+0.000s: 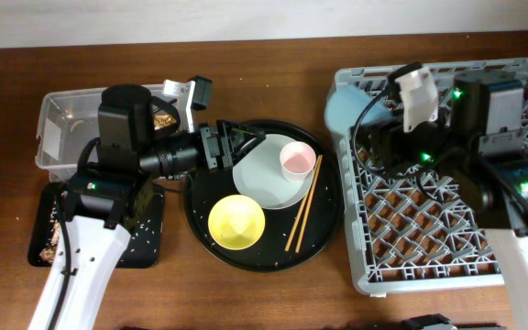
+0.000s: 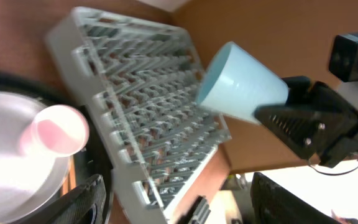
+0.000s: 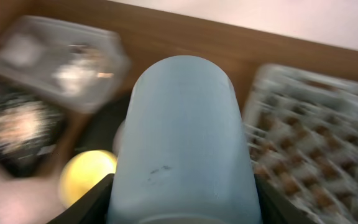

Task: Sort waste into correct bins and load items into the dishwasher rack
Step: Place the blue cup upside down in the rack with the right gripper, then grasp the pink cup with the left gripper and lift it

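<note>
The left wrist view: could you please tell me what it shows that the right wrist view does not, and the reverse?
Only the left wrist view shows the pink cup standing on the pale plate, and the open mouth of the light-blue cup. Only the right wrist view shows the clear tub, the shallow black tray and the yellow bowl, all blurred. Both show the light-blue cup clamped in the right gripper and the grey dishwasher rack.
</note>
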Controlling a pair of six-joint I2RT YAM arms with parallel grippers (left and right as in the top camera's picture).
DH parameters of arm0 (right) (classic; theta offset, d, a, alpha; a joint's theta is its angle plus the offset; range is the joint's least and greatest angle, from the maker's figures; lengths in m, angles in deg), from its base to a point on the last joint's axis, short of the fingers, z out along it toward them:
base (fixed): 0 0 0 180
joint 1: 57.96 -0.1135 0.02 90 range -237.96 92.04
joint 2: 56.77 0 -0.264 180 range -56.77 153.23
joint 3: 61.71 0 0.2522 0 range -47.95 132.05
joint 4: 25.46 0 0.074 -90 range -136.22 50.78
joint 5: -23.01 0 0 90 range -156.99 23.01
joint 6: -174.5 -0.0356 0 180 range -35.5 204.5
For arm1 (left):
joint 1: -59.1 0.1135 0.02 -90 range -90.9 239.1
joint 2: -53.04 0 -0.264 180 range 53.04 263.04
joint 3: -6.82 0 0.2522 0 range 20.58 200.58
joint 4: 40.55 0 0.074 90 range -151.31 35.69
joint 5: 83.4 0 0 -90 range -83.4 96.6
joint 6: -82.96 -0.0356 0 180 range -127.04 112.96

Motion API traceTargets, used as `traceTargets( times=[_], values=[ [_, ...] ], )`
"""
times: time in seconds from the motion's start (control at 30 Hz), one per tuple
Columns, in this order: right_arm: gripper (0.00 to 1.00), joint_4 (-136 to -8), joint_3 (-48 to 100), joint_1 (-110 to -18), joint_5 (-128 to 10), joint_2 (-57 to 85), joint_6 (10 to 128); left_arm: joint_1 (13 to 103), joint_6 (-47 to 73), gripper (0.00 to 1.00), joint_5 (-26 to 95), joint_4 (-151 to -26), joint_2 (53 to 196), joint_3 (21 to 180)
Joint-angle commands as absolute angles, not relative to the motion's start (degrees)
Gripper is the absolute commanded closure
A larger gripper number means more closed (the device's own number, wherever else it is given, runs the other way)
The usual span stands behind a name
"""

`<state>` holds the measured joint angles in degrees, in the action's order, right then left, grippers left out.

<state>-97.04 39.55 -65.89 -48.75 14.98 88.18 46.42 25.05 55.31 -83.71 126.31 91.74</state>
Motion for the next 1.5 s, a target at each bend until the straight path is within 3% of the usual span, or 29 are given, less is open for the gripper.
traceTargets(
  times=[0.0, 0.03, 0.07, 0.3, 0.67, 0.83, 1.03, 1.23, 1.27, 1.33, 1.37, 1.47],
  values=[
    [0.58, -96.80, 40.36, -65.82, -64.75, 19.50, 82.85, 46.64, 24.09, 0.13, 43.88, -89.20, 125.98, 91.98],
    [0.59, -96.52, 40.36, -65.82, -65.60, 22.17, 81.78, 46.64, 24.09, 0.04, 38.06, -92.44, 125.98, 91.98],
    [0.59, -95.73, 40.36, -65.82, -65.78, 24.38, 81.80, 46.64, 24.09, 0.01, 35.40, -93.99, 125.98, 91.98],
    [0.59, -92.69, 40.36, -65.71, -70.02, 37.64, 81.78, 46.64, 24.12, 0.00, 32.03, -99.45, 125.98, 91.98],
    [0.58, -95.78, 40.34, -65.73, -72.86, 44.33, 80.77, 46.64, 24.12, 0.01, 32.03, -100.76, 125.98, 91.98],
    [0.24, -96.19, 40.36, -65.73, -72.86, 44.33, 80.77, 46.64, 24.12, 0.01, 32.03, -100.74, 125.98, 91.98],
    [0.23, -97.72, 41.96, -65.73, -70.78, 43.37, 80.77, 46.64, 24.12, 0.01, 31.90, -100.11, 125.98, 91.98],
    [0.22, -110.18, 54.22, -65.73, -64.33, 35.09, 80.77, 40.21, 24.16, 0.01, 26.48, -96.52, 129.48, 91.98],
    [0.21, -113.20, 55.99, -65.73, -64.35, 32.46, 80.77, 37.06, 24.18, 0.22, 24.27, -94.32, 132.52, 91.98],
    [0.19, -115.40, 56.38, -65.73, -64.38, 29.01, 80.77, 34.31, 24.64, 0.46, 22.96, -90.53, 136.52, 91.98],
    [0.19, -116.45, 56.38, -65.73, -64.40, 26.87, 80.77, 32.78, 25.67, 0.54, 21.65, -87.34, 139.62, 91.98],
    [0.19, -118.68, 56.36, -65.73, -64.42, 22.45, 80.79, 30.26, 26.80, 0.58, 18.68, -79.45, 147.77, 91.98]
  ],
)
